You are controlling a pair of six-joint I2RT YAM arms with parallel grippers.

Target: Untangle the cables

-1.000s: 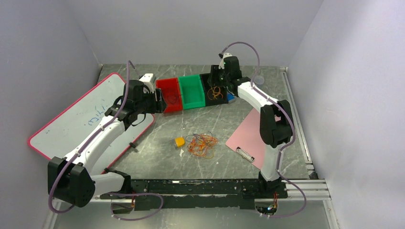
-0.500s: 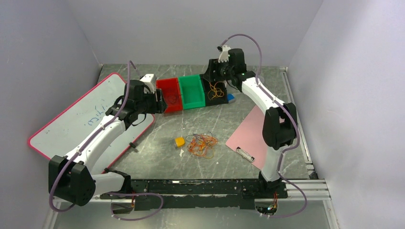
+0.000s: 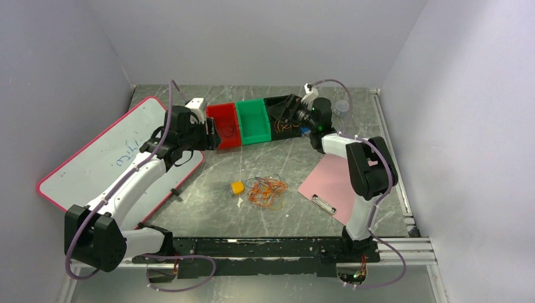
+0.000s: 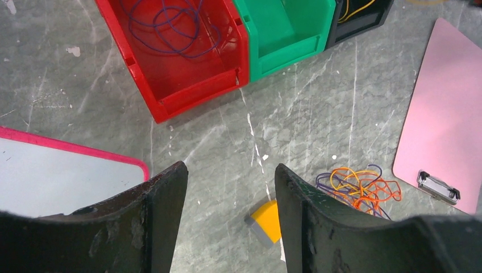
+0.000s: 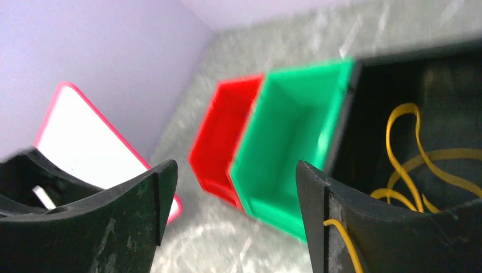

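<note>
Right gripper (image 5: pixel 236 168) is held up over black bin (image 5: pixel 409 54), fingers released, yellow cable (image 5: pixel 419 136) left inside: we judge one strand sorted. Left gripper (image 4: pixel 230 170) spread, empty. Red bin (image 4: pixel 199 94): purple cable (image 4: pixel 170 23). Green bin (image 4: pixel 290 51): empty. We locate remaining tangle (image 3: pixel 266 191) mid-table, beside yellow block (image 3: pixel 237 187), well short of bins.

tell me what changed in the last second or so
The right gripper tilted and turned but stayed above the black bin, and its jaws opened wider; a yellow cable lies in that bin. The left gripper, the tangle, the red bin and the green bin stayed put.
</note>
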